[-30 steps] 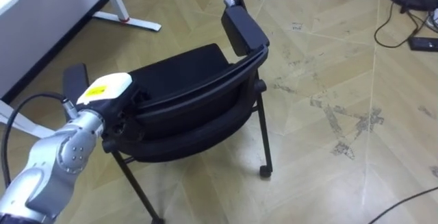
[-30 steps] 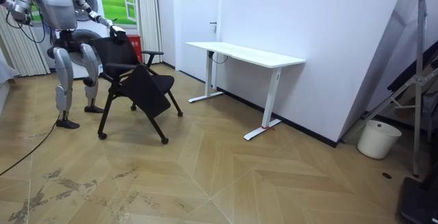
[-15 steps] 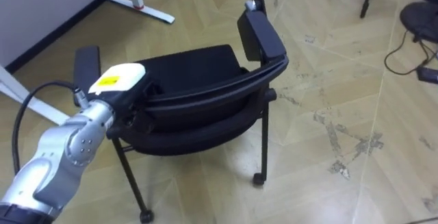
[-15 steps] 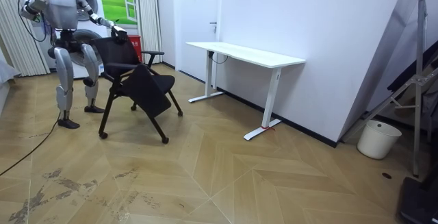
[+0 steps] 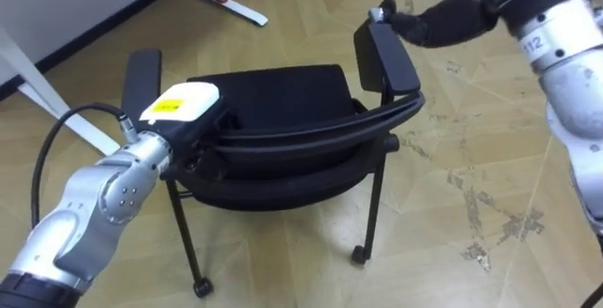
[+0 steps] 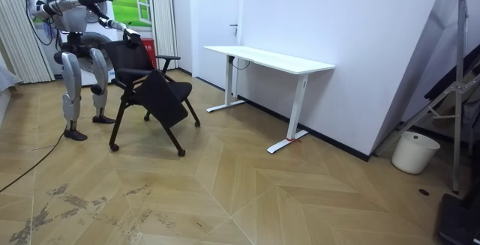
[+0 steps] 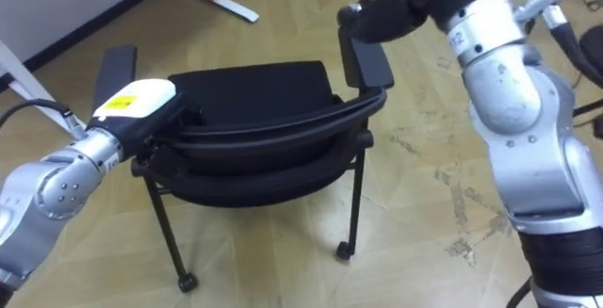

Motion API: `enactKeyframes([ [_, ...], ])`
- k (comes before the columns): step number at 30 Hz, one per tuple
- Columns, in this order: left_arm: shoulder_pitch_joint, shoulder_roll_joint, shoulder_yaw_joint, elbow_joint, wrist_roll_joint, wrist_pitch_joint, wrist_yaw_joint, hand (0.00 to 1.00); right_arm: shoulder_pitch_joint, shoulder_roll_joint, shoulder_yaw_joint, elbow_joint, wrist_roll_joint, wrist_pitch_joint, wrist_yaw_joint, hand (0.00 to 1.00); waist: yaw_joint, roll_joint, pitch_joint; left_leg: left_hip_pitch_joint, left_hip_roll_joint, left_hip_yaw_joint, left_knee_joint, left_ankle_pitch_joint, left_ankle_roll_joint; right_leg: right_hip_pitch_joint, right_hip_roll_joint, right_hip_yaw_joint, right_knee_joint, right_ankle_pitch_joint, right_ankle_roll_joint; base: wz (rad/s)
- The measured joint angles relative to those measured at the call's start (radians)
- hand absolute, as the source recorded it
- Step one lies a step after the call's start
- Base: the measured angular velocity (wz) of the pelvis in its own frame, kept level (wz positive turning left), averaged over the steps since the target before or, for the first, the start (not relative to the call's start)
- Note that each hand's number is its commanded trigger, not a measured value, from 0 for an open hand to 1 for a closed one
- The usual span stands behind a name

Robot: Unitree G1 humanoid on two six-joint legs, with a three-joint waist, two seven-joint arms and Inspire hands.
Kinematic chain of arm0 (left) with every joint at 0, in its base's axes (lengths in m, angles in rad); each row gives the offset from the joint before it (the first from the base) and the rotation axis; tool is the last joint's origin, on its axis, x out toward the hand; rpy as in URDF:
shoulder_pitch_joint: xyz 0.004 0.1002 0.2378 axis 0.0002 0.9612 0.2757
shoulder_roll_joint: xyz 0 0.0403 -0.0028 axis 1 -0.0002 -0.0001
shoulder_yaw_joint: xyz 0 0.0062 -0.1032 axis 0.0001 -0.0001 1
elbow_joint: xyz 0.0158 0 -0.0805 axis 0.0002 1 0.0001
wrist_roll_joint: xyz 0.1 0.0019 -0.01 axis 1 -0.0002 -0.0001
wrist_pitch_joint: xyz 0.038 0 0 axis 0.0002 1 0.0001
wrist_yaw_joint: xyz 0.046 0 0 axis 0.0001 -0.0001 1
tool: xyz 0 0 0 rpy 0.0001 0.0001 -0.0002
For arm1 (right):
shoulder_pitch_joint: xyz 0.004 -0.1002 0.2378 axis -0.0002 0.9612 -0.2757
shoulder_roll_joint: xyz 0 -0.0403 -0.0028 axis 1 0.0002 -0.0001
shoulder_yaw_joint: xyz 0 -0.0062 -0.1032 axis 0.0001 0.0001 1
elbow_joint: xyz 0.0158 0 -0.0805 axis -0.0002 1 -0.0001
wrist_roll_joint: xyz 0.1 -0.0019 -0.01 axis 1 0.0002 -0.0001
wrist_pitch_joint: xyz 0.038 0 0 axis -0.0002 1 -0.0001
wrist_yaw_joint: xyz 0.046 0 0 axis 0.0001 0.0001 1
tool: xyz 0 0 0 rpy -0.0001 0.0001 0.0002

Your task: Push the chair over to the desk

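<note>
A black chair on castors stands in front of me, its seat facing away toward the white desk. My left hand lies on the left end of the backrest, fingers curled over its top edge, beside the left armrest. My right hand reaches in from the right with fingers stretched out, their tips in the air well above the right armrest. In the room view I stand behind the chair at the room view's left, both arms raised toward it.
A white desk stands along the wall beyond the chair; one of its feet lies on the floor just past the seat. A white bucket and a ladder stand far off at the room view's right. The wooden floor shows scuff marks.
My right arm has swung in, and its hand is now in the air above the right armrest. The left hand stays on the backrest. The eye view has shifted; the chair stands where it did.
</note>
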Motion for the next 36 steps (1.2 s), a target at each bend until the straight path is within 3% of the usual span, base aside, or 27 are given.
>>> enactKeyframes([
  [7,-0.018,-0.009,-0.012,-0.001,0.0,-0.026,-0.013,1.0,0.0,0.0,0.05,0.001,-0.062,0.0,0.121,0.0,0.022,-0.005,0.0007,-0.004,-0.001,-0.018,-0.001,0.0,0.0,0.012,0.001,-0.014,-0.017,0.002,-0.003,0.07],
  [18,-0.034,-0.023,-0.025,-0.002,0.005,-0.032,-0.038,1.0,0.001,0.004,0.079,0.063,-0.068,-0.014,0.28,0.0,0.045,-0.005,0.0001,0.0,-0.001,-0.039,0.001,0.0,0.0,0.03,0.005,-0.026,-0.034,0.004,-0.006,0.02],
  [21,-0.037,-0.023,-0.026,-0.002,0.006,-0.035,-0.05,1.0,0.003,0.004,0.079,0.087,-0.054,-0.044,0.321,0.0,0.048,-0.004,-0.0005,0.002,0.001,-0.046,0.002,0.0,-0.001,0.033,0.007,-0.032,-0.032,0.003,-0.007,0.06],
  [24,-0.039,-0.023,-0.027,-0.002,0.006,-0.043,-0.054,1.0,0.037,0.003,0.079,0.097,-0.045,-0.045,0.348,0.0,0.048,-0.002,-0.0007,0.002,0.001,-0.071,0.002,0.001,-0.001,0.033,0.01,-0.036,-0.029,0.002,-0.009,0.08],
  [36,-0.039,-0.025,-0.033,-0.013,0.009,-0.051,-0.055,1.0,0.172,-0.004,0.079,0.096,-0.049,-0.044,0.496,0.0,0.063,0.007,-0.0005,0.001,0.001,-0.071,0.001,0.001,-0.001,0.034,0.012,-0.013,-0.031,0.003,-0.011,-0.01],
])
